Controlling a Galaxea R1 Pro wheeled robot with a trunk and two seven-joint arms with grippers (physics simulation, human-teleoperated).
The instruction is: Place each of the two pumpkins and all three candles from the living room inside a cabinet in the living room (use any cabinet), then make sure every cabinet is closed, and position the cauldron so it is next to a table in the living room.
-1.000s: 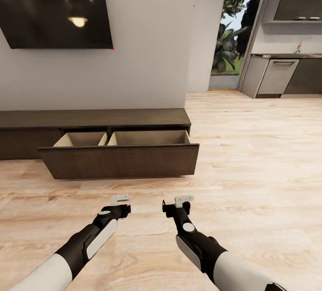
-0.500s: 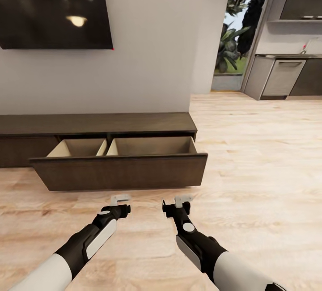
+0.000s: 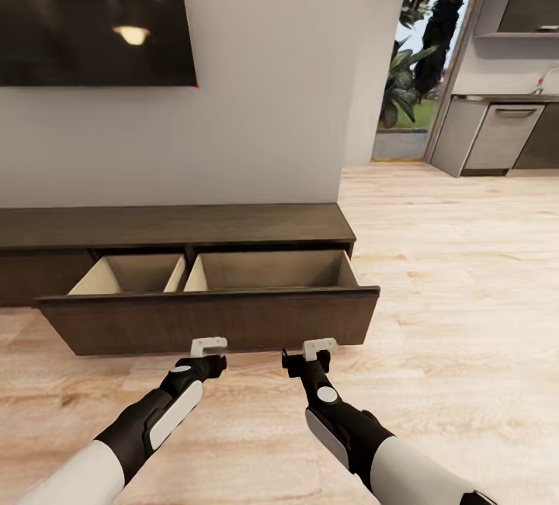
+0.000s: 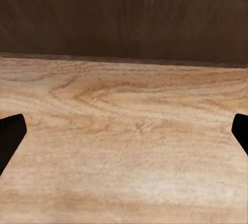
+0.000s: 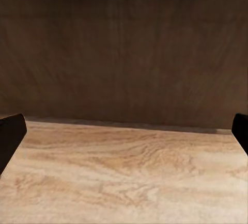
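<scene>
The cabinet (image 3: 178, 226) is a long low dark brown unit against the wall. Its wide drawer (image 3: 210, 323) stands pulled out, showing two light wood compartments with nothing visible inside. My left gripper (image 3: 208, 347) and right gripper (image 3: 318, 348) hover low over the floor just short of the drawer front, both open and holding nothing. The left wrist view shows the dark drawer front (image 4: 124, 12) close ahead beyond a strip of floor, and the right wrist view shows the same drawer front (image 5: 124, 48) closer still. The pumpkins, candles, cauldron and table are out of view.
A black wall screen (image 3: 93, 16) hangs above the cabinet. To the right, light wood floor (image 3: 458, 288) runs to a glass door with plants (image 3: 411, 78) and grey kitchen units (image 3: 497, 136).
The whole picture has shifted: the camera has come closer to the cabinet, so the open drawer looks larger and lower. Both arms keep the same pose.
</scene>
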